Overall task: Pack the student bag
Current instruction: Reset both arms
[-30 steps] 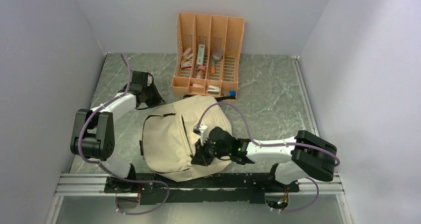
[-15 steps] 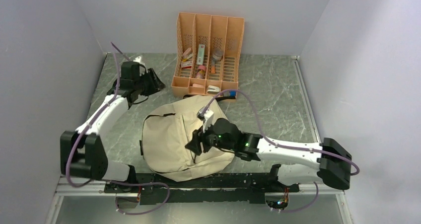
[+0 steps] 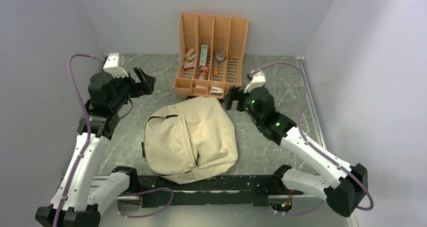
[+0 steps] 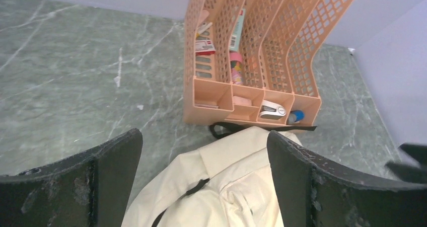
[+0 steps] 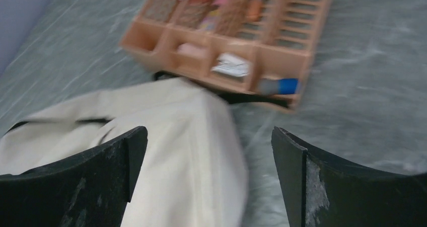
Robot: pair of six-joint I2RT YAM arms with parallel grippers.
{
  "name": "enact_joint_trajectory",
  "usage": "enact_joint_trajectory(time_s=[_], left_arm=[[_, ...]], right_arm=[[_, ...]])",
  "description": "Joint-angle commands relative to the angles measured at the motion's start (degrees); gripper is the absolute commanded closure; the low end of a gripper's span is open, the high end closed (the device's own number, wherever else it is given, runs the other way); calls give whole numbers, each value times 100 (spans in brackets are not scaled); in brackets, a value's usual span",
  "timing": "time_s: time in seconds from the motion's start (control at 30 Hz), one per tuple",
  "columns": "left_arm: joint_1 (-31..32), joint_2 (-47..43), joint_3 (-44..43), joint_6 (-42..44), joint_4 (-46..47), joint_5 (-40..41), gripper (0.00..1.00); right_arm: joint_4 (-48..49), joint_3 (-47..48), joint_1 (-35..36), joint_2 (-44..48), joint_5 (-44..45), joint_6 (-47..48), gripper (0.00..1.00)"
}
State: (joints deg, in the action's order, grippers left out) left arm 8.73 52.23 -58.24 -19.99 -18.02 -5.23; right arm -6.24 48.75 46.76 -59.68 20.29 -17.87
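Observation:
The student bag (image 3: 189,139), cream fabric with black straps, lies flat and closed on the marble table in front of the arm bases. My left gripper (image 3: 145,80) hovers above the table at the back left, open and empty, clear of the bag. In the left wrist view the bag's top (image 4: 236,181) shows between the wide-apart fingers of that gripper (image 4: 204,141). My right gripper (image 3: 232,97) hangs open and empty above the bag's far right corner. The blurred right wrist view has the bag (image 5: 166,136) beneath its spread jaws (image 5: 209,134).
An orange slotted desk organiser (image 3: 211,56) stands against the back wall, just beyond the bag, holding several small stationery items, among them a white stapler (image 4: 272,108) and a blue-capped item (image 4: 297,116). Grey walls close in left, right and behind. A black rail (image 3: 211,184) runs along the near edge.
Both grippers went from shut to wide open. The right gripper left the bag's front and swung up to the back right. The left arm rose and moved left.

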Motion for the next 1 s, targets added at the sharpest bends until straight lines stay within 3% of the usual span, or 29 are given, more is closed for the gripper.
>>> enact_joint_trajectory(time_s=[0.0,0.1,0.2,0.47,0.97], left_arm=[[-21,-398,75,250,-676,655,3],[-21,-719,253,264,-842,894,3],[-21,-1038,522,272,-881,1164,3],[-21,-1413,1156,178,-744,1836,3],[-21,-1355,1317,314,-509,2294,3]], right_arm=[[-614,90,-1477,249,-1234,-31,2],[-747,-52,-2641,496,-2216,-346,0],[-659,-377,-3228,900,-2308,-715,0],[-1216,-350,-3257,1075,-1150,-856,0],[-791,-527,-3120,1160,-1067,-517,0]])
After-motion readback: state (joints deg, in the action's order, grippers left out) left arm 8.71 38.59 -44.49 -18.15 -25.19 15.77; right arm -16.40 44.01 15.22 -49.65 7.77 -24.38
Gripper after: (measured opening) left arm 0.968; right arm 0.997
